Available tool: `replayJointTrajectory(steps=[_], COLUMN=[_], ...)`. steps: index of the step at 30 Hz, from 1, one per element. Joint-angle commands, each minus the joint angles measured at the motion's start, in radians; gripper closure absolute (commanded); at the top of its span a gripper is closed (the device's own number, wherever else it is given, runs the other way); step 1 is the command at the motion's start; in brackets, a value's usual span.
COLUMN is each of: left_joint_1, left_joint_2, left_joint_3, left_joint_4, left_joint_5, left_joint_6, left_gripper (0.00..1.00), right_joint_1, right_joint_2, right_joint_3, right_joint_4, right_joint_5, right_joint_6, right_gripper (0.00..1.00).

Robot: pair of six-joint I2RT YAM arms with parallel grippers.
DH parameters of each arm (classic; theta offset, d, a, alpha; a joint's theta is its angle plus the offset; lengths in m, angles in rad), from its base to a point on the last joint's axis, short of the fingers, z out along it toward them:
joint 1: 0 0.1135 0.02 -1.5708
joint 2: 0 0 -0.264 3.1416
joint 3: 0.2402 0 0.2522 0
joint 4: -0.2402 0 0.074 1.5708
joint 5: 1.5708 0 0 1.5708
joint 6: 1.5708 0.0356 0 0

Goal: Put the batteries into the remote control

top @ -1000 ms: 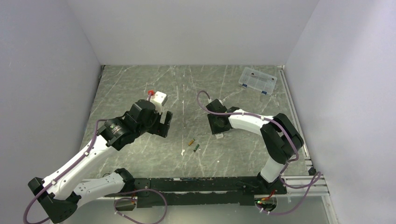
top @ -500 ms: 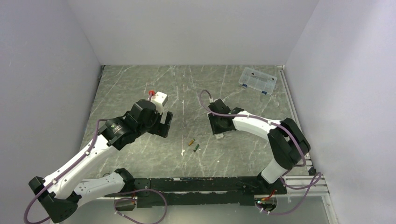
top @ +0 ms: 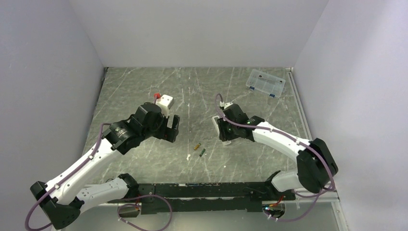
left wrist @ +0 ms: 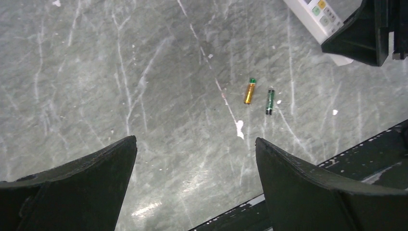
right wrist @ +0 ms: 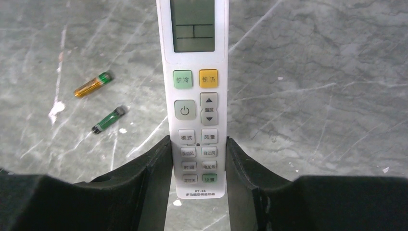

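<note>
The white remote control (right wrist: 195, 96) lies button face up between my right gripper's fingers. My right gripper (right wrist: 197, 144) is shut on its lower end; in the top view the gripper (top: 226, 131) hides most of the remote. The remote's end also shows in the left wrist view (left wrist: 315, 14). The gold battery (top: 196, 146) and the dark green battery (top: 202, 152) lie side by side on the table, left of the right gripper; they also show in the wrist views (left wrist: 249, 91) (left wrist: 270, 102) (right wrist: 92, 85) (right wrist: 108, 120). My left gripper (top: 171, 129) is open and empty above the table (left wrist: 195, 138).
A small white sliver (top: 188, 157) lies near the batteries. A clear compartment box (top: 265, 83) stands at the back right. A white block with a red plug is fixed to the left gripper. A black rail (top: 216, 185) runs along the front edge.
My right arm has swung its elbow out to the right and the gripper has turned with the remote in it. My left gripper has shifted slightly right. The batteries have not moved.
</note>
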Motion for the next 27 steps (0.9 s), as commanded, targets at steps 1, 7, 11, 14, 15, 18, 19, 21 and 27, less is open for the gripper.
replayJointTrajectory(steps=[1, 7, 11, 14, 15, 18, 19, 21, 27], left_joint_1=[0.005, 0.007, 0.015, 0.033, 0.042, 0.073, 0.085, 0.104, 0.132], left_joint_2=[-0.006, 0.005, 0.001, -0.003, -0.002, 0.001, -0.001, -0.006, -0.010], left_joint_3=[-0.016, -0.053, -0.057, -0.053, -0.051, -0.050, -0.052, -0.057, -0.064], left_joint_4=[0.065, 0.087, 0.115, 0.136, 0.141, 0.154, 0.160, 0.166, 0.171], left_joint_5=[0.089, 0.165, 0.243, 0.321, 0.356, 0.460, 0.490, 0.536, 0.633], left_joint_6=[-0.104, -0.233, -0.299, -0.302, -0.298, -0.293, -0.290, -0.283, -0.232], left_gripper=[0.01, 0.01, 0.01, 0.01, 0.01, 0.02, 0.03, 0.03, 0.04], right_joint_1=[-0.002, 0.014, 0.027, 0.034, 0.035, 0.043, 0.045, 0.046, 0.047], right_joint_2=[-0.095, -0.225, -0.296, -0.316, -0.319, -0.327, -0.332, -0.339, -0.333], right_joint_3=[-0.015, -0.048, -0.058, -0.055, -0.053, -0.053, -0.053, -0.056, -0.043], right_joint_4=[-0.001, 0.014, 0.031, 0.033, 0.033, 0.043, 0.046, 0.054, 0.056], right_joint_5=[-0.100, -0.222, -0.289, -0.348, -0.365, -0.420, -0.440, -0.488, -0.631], right_joint_6=[-0.029, -0.046, -0.056, -0.065, -0.067, -0.074, -0.075, -0.078, -0.076], right_gripper=[1.00, 1.00, 1.00, 1.00, 1.00, 1.00, 1.00, 1.00, 1.00])
